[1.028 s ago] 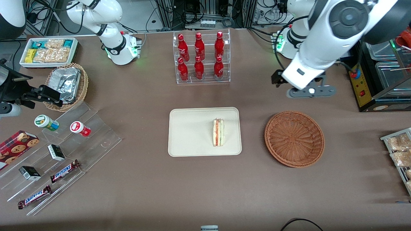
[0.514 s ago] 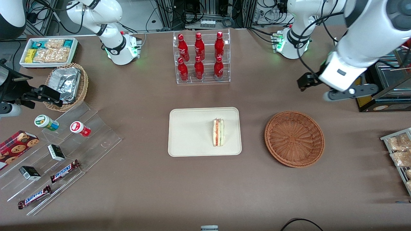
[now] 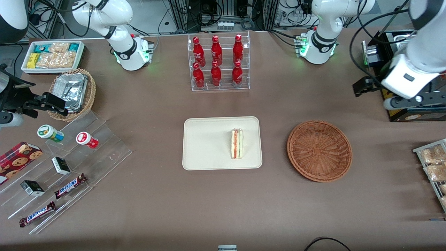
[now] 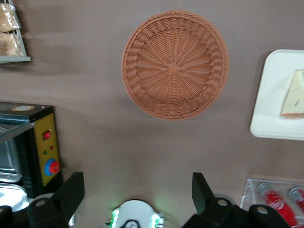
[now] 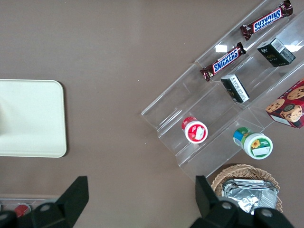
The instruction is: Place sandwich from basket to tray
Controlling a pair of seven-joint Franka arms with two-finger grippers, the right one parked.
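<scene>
Here the sandwich (image 3: 237, 143) lay on the tray (image 3: 205, 146), in the part of the tray nearest to the basket (image 3: 319, 150), with its pink and green filling stripes turned upward. In the left wrist view only one pale corner of the sandwich (image 4: 293, 95) showed on the tray (image 4: 273, 102), and the basket (image 4: 175, 64) showed whole with nothing in it. The basket stood on the brown table (image 3: 223, 202), near the tray but not touching it, toward the working arm's end.

The gripper (image 3: 411, 101) was held above the table, farther from the front camera than the basket and well apart from it, over the edge of a black box with red buttons (image 3: 392, 101). Its two fingers (image 4: 71, 192) stood wide apart and held nothing.

A clear rack of red bottles (image 3: 217, 62) stood farther from the front camera than the tray. Well away from the tray, toward the parked arm's end, were a stepped clear stand with snack bars and small cups (image 3: 66, 164) and a tan basket with foil containers (image 3: 73, 92).
</scene>
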